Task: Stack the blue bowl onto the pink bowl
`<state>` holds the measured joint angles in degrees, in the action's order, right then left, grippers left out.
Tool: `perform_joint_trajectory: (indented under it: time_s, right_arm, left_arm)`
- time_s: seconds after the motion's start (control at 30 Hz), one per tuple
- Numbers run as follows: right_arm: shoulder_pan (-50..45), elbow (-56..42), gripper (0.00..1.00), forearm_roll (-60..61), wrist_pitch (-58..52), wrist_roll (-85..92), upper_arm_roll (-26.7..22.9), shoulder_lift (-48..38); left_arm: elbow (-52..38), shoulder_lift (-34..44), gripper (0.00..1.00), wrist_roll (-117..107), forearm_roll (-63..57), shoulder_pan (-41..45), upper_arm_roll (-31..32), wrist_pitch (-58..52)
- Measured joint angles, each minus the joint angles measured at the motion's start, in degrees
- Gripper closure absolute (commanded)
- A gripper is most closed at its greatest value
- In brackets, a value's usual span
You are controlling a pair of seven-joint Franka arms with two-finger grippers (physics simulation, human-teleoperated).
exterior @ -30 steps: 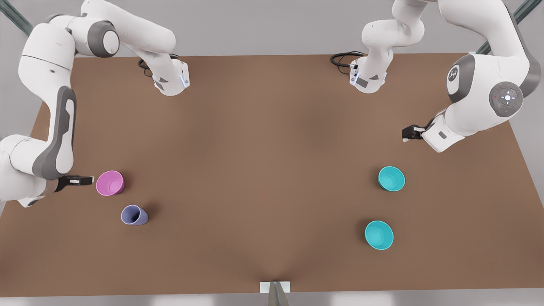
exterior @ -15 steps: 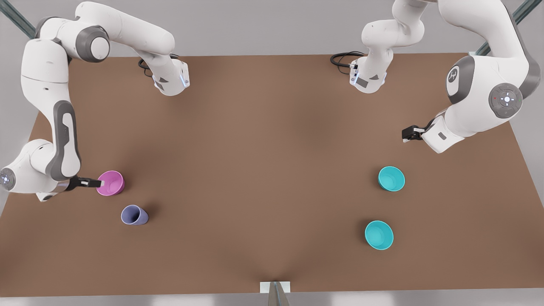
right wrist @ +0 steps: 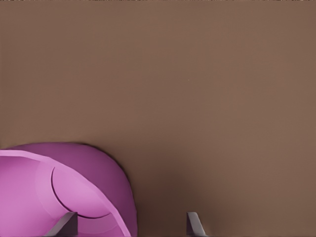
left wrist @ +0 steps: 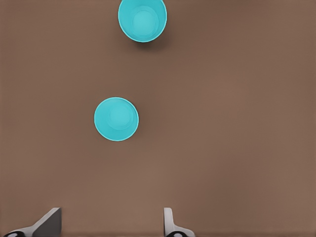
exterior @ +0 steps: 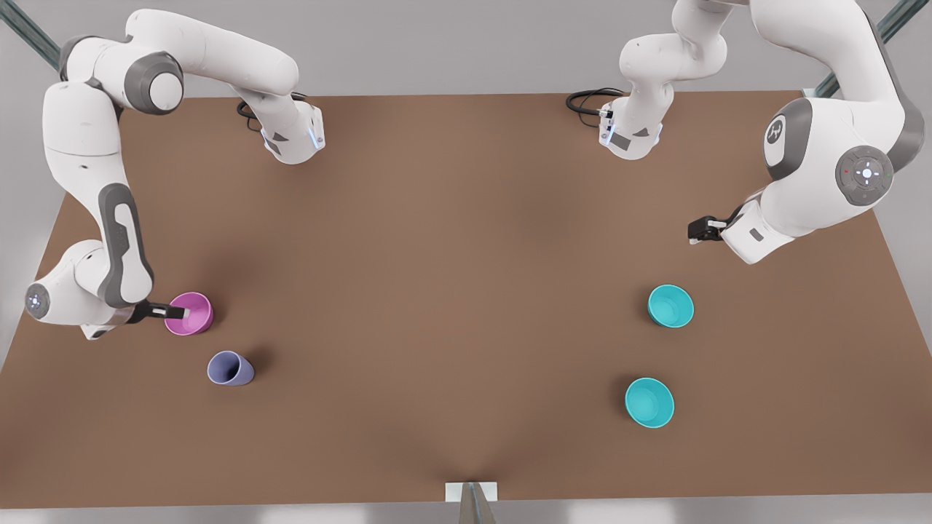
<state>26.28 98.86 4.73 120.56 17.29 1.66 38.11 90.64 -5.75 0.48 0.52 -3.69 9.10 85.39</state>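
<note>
The pink bowl [exterior: 191, 313] sits on the brown table at the front view's left. My right gripper [exterior: 179, 313] is open at its rim; in the right wrist view one finger [right wrist: 66, 224] is inside the pink bowl [right wrist: 44, 192] and the other finger [right wrist: 194, 223] is outside it. Two alike blue bowls stand at the front view's right, one [exterior: 670, 306] farther back, one [exterior: 649, 402] nearer the front edge. My left gripper [exterior: 697, 231] hangs open above the table behind them, seeing the closer blue bowl [left wrist: 116, 119] and the other blue bowl [left wrist: 142, 19].
A lavender-blue cup [exterior: 230, 368] stands upright just in front of the pink bowl. Both arm bases and black cables [exterior: 586, 100] sit at the table's back edge. A small white bracket [exterior: 471, 492] is at the front edge.
My right gripper has slid toward the front view's right, from beside the pink bowl to over its rim, and that arm's elbow came a little toward the front. The left arm barely moved.
</note>
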Motion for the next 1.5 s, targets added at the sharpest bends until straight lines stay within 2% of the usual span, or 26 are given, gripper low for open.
perform_joint_trajectory:
  time_s: [0.07,0.13,0.17,0.33,0.5,0.7,0.93,1.13,1.23,1.3,1.33,1.37,1.5]
  right_arm:
    - [0.0,-0.1,0.51,0.4,0.2,0.4,0.0,0.2]
    - [0.0,-0.4,0.73,0.8,0.2,0.9,0.1,0.2]
    - [0.0,-0.5,0.79,1.0,0.1,1.2,0.1,0.2]
    - [0.0,-1.9,0.79,1.8,-1.2,1.9,1.8,-0.6]
    - [-2.5,-1.9,0.79,6.5,-6.0,2.1,7.6,-6.6]
    - [-24.4,-4.4,0.79,14.6,-6.2,-4.1,9.1,-8.2]
    - [-46.5,-11.3,0.79,19.3,7.2,-21.2,8.7,2.6]
    - [-51.3,-18.6,0.79,20.1,16.4,-34.6,8.6,11.6]
    - [-52.6,-22.4,0.79,20.1,18.5,-39.9,8.6,15.2]
    - [-53.3,-23.7,0.79,20.1,19.8,-43.0,8.6,16.6]
    - [-53.6,-23.9,0.76,20.1,20.5,-44.5,8.6,17.1]
    - [-53.9,-24.0,0.01,20.0,21.1,-45.9,8.6,17.4]
    - [-54.3,-24.1,0.00,19.8,23.3,-50.8,8.6,17.4]
  left_arm:
    - [0.0,0.0,0.00,0.0,0.0,0.0,0.0,0.0]
    - [0.0,0.0,0.00,0.0,0.0,0.0,0.0,0.0]
    - [0.0,0.0,0.00,0.0,0.0,0.0,0.0,0.0]
    - [0.0,0.0,0.00,0.0,0.0,0.0,0.0,0.0]
    - [0.0,-0.1,0.00,0.0,0.0,-0.3,0.0,0.0]
    - [0.0,-0.4,0.00,0.0,0.0,-0.3,0.0,0.1]
    - [0.0,-0.9,0.00,0.0,-0.1,-0.6,0.0,0.2]
    - [-0.3,-4.9,0.00,0.0,0.1,-2.7,0.0,1.1]
    - [-0.3,-10.1,0.00,0.0,0.2,-5.9,-0.1,3.2]
    - [4.8,-12.6,0.00,0.5,2.1,-7.0,-2.7,7.5]
    - [9.0,-13.1,0.00,1.3,4.9,-7.2,-5.4,10.6]
    - [11.9,-14.3,0.00,2.5,7.4,-7.5,-7.5,13.7]
    - [18.2,-19.3,0.00,7.4,13.8,-7.9,-9.6,25.4]
